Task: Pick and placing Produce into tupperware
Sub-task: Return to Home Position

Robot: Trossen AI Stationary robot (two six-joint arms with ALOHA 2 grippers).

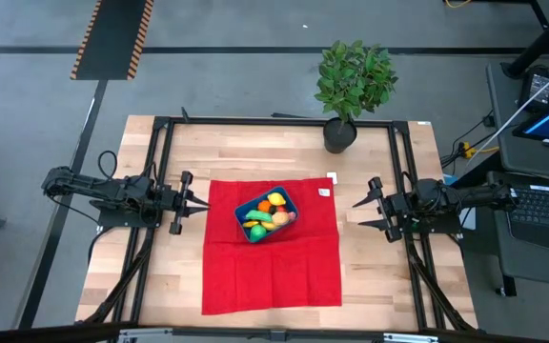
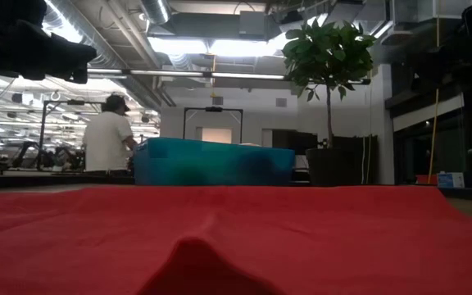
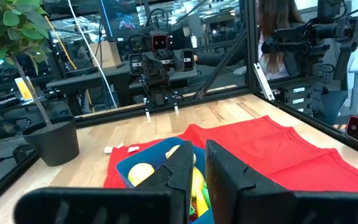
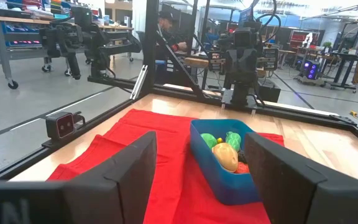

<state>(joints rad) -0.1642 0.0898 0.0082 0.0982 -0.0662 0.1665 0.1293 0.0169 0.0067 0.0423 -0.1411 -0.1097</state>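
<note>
— Since both arms sit out at their own sides of the table (image 1: 389, 276), would you call this job finished?

— Near enough, I'd say. Every bit of produce (image 1: 267, 215) I can pick out is heaped inside the tupperware (image 4: 227, 185): yellow, orange, green and something red underneath. That blue tub stands on the red cloth (image 1: 273, 272), a little toward the potted plant (image 1: 354, 78).

— Nothing loose on the cloth?

— Not that I can see from above, and the bare wood around it looks free of fruit too. So the sorting seems done; what's left is only parking the arms.

— Are they carrying anything?

— No. The left gripper (image 1: 198, 202) hangs just off the cloth's edge, its fingers drawn almost together with only a sliver between them, gripping nothing. The right gripper (image 1: 358, 213) is off the opposite edge, fingers spread wide and empty, pointing back at the tub.

— And the person at the back?

— Well beyond the table, busy elsewhere.
</note>
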